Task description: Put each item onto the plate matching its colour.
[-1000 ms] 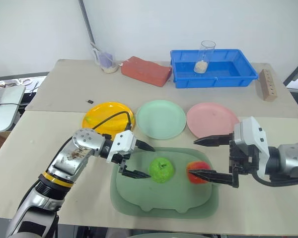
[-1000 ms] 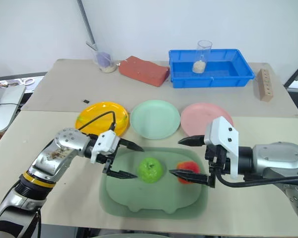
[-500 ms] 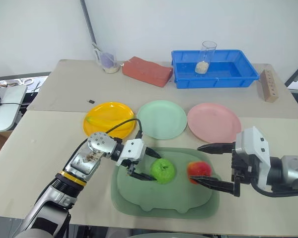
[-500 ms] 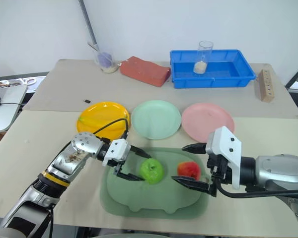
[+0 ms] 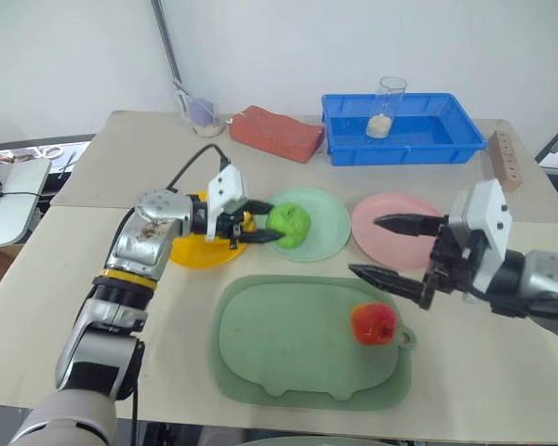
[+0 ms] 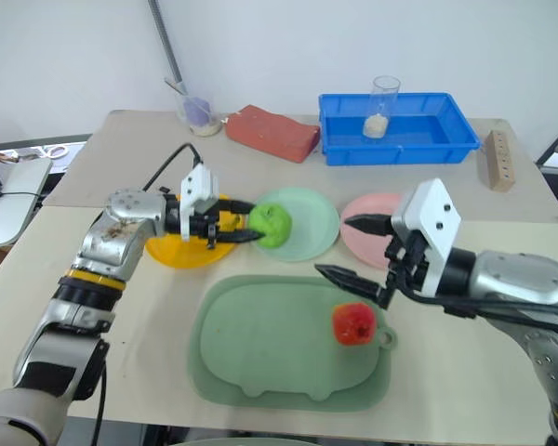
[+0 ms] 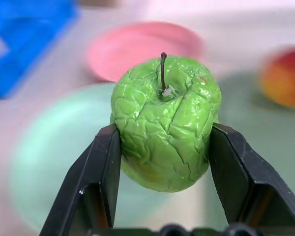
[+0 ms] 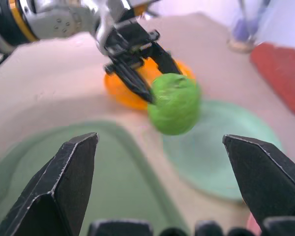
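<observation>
L gripper (image 5: 253,229): squeezing green apple (image 5: 288,225); apple is over the 9 o'clock edge of green plate (image 5: 327,223)
R gripper (image 5: 395,251): fingers wide apart, nothing in it
Red apple (image 5: 373,322): on tray (image 5: 270,344), at 7 o'clock from R gripper; R arm is nearer
Pink plate (image 5: 395,209): at 12 o'clock from red apple
Banana (image 5: 177,226): on yellow plate (image 5: 184,253); done, I think

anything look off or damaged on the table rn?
Nothing spilled or knocked over. One oddity: the green apple has a wrinkled, cracked-looking skin, seen up close between the left end effector fingers, over the mint green plate. The red apple sits near the edge of the pig-shaped tray, not on a plate yet.
</observation>
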Controlling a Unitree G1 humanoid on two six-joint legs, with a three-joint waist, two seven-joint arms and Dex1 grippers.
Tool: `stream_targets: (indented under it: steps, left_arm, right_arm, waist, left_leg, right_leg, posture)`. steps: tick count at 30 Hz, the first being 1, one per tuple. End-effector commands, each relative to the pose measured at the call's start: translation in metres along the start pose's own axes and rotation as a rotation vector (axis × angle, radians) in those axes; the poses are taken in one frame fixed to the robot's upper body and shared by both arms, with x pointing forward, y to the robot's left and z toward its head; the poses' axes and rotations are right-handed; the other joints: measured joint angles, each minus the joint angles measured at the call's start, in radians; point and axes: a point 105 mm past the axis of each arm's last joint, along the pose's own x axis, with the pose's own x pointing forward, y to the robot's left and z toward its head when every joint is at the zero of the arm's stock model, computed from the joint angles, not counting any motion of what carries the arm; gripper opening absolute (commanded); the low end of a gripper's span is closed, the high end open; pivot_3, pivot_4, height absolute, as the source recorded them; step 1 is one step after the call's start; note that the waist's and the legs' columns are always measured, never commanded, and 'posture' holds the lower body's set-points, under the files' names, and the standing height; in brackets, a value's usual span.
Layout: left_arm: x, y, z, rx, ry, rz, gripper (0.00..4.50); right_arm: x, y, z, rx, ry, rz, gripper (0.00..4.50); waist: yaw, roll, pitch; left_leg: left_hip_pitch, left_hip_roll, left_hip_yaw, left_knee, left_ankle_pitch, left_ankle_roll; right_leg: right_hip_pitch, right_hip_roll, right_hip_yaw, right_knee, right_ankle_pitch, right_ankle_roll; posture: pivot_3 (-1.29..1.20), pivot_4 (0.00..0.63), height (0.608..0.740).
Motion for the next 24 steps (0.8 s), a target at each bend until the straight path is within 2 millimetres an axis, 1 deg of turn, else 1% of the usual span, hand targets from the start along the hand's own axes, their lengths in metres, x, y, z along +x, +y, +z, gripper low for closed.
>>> stream_targets:
  steps: [1, 5, 7, 8, 9, 10, 12, 15, 18, 20, 21, 22, 23, 24]
  left_arm:
    - [0.017, 0.016, -0.003, -0.003, -0.001, 0.108, 2.24]
    - [0.033, 0.020, -0.009, -0.005, -0.011, 0.145, 2.24]
    - [0.038, 0.023, -0.012, -0.006, -0.016, 0.168, 3.21]
    - [0.039, 0.024, -0.013, -0.004, -0.016, 0.172, 3.57]
    - [0.040, 0.024, -0.013, -0.002, -0.017, 0.172, 4.07]
    - [0.040, 0.025, -0.013, -0.003, -0.022, 0.169, 4.46]
    - [0.040, 0.024, -0.011, -0.002, -0.037, 0.157, 4.46]
    - [0.032, 0.025, -0.002, 0.011, -0.064, 0.136, 4.46]
    - [0.017, 0.025, 0.012, 0.051, -0.089, 0.106, 4.46]
    - [0.006, 0.018, 0.023, 0.073, -0.115, 0.051, 4.46]
    - [0.003, 0.013, 0.026, 0.081, -0.119, 0.025, 4.46]
    - [-0.001, 0.004, 0.026, 0.107, -0.104, -0.021, 4.46]
    - [-0.005, -0.009, 0.026, 0.123, -0.093, -0.082, 4.46]
    - [-0.010, -0.029, 0.026, 0.145, -0.084, -0.167, 4.46]
  right_arm:
    - [0.009, -0.014, 0.004, -0.035, -0.007, -0.085, 4.50]
    - [0.014, -0.020, 0.002, -0.037, 0.002, -0.116, 4.50]
    - [0.014, -0.021, 0.000, -0.035, 0.011, -0.128, 4.50]
    - [0.014, -0.022, -0.001, -0.035, 0.015, -0.132, 4.50]
    - [0.013, -0.022, -0.003, -0.033, 0.020, -0.136, 4.50]
    - [0.012, -0.023, -0.004, -0.032, 0.023, -0.139, 4.50]
    - [0.010, -0.023, -0.006, -0.031, 0.030, -0.145, 4.50]
    - [0.004, -0.022, -0.009, -0.034, 0.045, -0.144, 4.50]
    - [-0.006, -0.016, -0.014, -0.042, 0.082, -0.092, 4.50]
    - [-0.015, -0.007, -0.019, -0.039, 0.126, -0.016, 4.50]
    - [-0.019, -0.004, -0.021, -0.033, 0.144, 0.014, 4.50]
    - [-0.023, 0.002, -0.024, -0.019, 0.172, 0.055, 4.50]
    - [-0.028, 0.005, -0.029, 0.002, 0.203, 0.088, 4.50]
    - [-0.035, 0.009, -0.035, 0.023, 0.246, 0.116, 4.50]
  waist:
    - [0.002, 0.001, 0.000]
    - [0.001, 0.001, -0.001]
    - [0.001, 0.001, -0.001]
    - [0.001, 0.001, -0.001]
    - [0.001, 0.001, -0.001]
    - [0.001, 0.001, -0.001]
    - [0.001, 0.001, -0.001]
    - [0.001, 0.002, -0.001]
    - [0.001, 0.002, -0.001]
    - [0.001, 0.003, -0.002]
    - [0.000, 0.003, -0.002]
    - [0.000, 0.003, -0.002]
    - [-0.001, 0.005, -0.003]
    - [-0.001, 0.007, -0.004]
  left_leg:
    - [-0.002, 0.000, 0.000, 0.000, 0.000, 0.000]
    - [-0.004, 0.000, 0.000, 0.000, 0.000, 0.000]
    - [-0.004, 0.000, -0.001, 0.000, 0.000, 0.000]
    - [-0.004, 0.000, -0.001, 0.000, 0.000, 0.000]
    - [-0.004, 0.000, 0.000, 0.000, 0.000, 0.000]
    - [-0.004, 0.000, 0.000, 0.000, 0.000, 0.000]
    - [-0.004, 0.000, 0.000, 0.000, 0.000, 0.000]
    - [-0.004, 0.000, -0.001, 0.000, 0.000, 0.000]
    - [-0.004, 0.000, 0.000, 0.000, 0.000, 0.000]
    - [-0.004, 0.000, 0.000, 0.000, 0.000, 0.000]
    - [-0.004, 0.000, 0.000, 0.000, 0.000, 0.000]
    - [-0.003, 0.000, 0.000, 0.000, 0.000, 0.000]
    - [-0.002, 0.000, 0.000, 0.000, 0.000, 0.000]
    - [-0.002, 0.000, 0.000, 0.000, 0.000, 0.000]
  right_leg:
    - [0.000, 0.000, 0.000, 0.000, 0.000, 0.000]
    - [-0.002, 0.001, 0.000, 0.001, 0.003, -0.004]
    - [-0.002, 0.001, 0.000, 0.002, 0.003, -0.004]
    - [-0.002, 0.001, 0.000, 0.002, 0.003, -0.004]
    - [-0.002, 0.001, 0.000, 0.002, 0.003, -0.003]
    - [-0.002, 0.001, 0.000, 0.002, 0.003, -0.003]
    - [-0.001, 0.001, 0.000, 0.002, 0.003, -0.003]
    - [-0.001, 0.001, 0.000, 0.002, 0.003, -0.003]
    - [-0.001, 0.001, 0.000, 0.002, 0.003, -0.003]
    - [-0.001, 0.001, 0.000, 0.002, 0.003, -0.003]
    - [-0.001, 0.001, 0.000, 0.002, 0.003, -0.003]
    - [0.000, 0.001, 0.000, 0.002, 0.003, -0.003]
    - [0.000, 0.001, 0.000, 0.002, 0.003, -0.003]
    - [0.001, 0.001, 0.000, 0.001, 0.003, -0.003]
  posture:
    - [0.00, 0.150, 0.740]
    - [0.00, 0.150, 0.740]
    - [0.00, 0.150, 0.740]
    - [0.00, 0.150, 0.740]
    - [0.00, 0.150, 0.740]
    - [0.00, 0.150, 0.740]
    - [0.00, 0.150, 0.740]
    - [0.00, 0.150, 0.740]
    - [0.00, 0.150, 0.740]
    - [0.00, 0.150, 0.740]
    - [0.00, 0.150, 0.740]
    - [0.00, 0.150, 0.740]
    - [0.00, 0.150, 0.740]
    - [0.00, 0.150, 0.740]
